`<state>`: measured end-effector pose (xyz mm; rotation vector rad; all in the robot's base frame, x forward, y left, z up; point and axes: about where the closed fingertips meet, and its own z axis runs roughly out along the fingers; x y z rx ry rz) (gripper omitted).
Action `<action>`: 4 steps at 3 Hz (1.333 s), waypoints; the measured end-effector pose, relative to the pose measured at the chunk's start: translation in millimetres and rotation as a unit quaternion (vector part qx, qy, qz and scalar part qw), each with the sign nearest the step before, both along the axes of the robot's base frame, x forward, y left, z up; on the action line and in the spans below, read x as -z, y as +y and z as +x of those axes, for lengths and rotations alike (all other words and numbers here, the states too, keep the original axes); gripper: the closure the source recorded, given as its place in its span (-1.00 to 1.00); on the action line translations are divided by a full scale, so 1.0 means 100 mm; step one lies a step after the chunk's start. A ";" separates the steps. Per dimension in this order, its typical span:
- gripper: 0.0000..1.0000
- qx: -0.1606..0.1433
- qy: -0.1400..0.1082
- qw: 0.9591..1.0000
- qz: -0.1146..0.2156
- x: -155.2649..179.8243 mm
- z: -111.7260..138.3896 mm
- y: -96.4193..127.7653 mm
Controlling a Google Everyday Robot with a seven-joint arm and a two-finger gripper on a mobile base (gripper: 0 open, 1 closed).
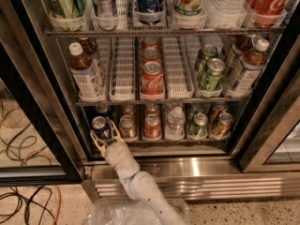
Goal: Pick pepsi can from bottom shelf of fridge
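The fridge (42, 107) stands with its glass door open. On the dim bottom shelf (159, 139) a dark-blue pepsi can (100, 127) with a silver top stands at the far left front. My gripper (106, 138) reaches in from below at the shelf's left front. Its pale fingers (97, 144) are spread, one on each side of the can's lower part. They do not look closed on it. The white arm (140, 186) runs down to the bottom edge of the view.
Beside the pepsi can stand a gold-brown can (127, 127), a red can (152, 126), a clear bottle (175, 123), a green can (198, 125) and a tilted gold can (221, 124). The rack above (154, 100) holds Coca-Cola cans and bottles. The ribbed steel base (206, 184) and floor cables (18, 200) lie below.
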<state>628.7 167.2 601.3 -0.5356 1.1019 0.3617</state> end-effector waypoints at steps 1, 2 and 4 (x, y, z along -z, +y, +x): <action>0.86 0.000 0.000 1.000 0.000 0.00 0.00 0.00; 1.00 0.000 0.000 1.000 0.000 0.00 0.00 0.00; 1.00 0.005 -0.026 1.000 0.009 -0.19 -0.02 -0.06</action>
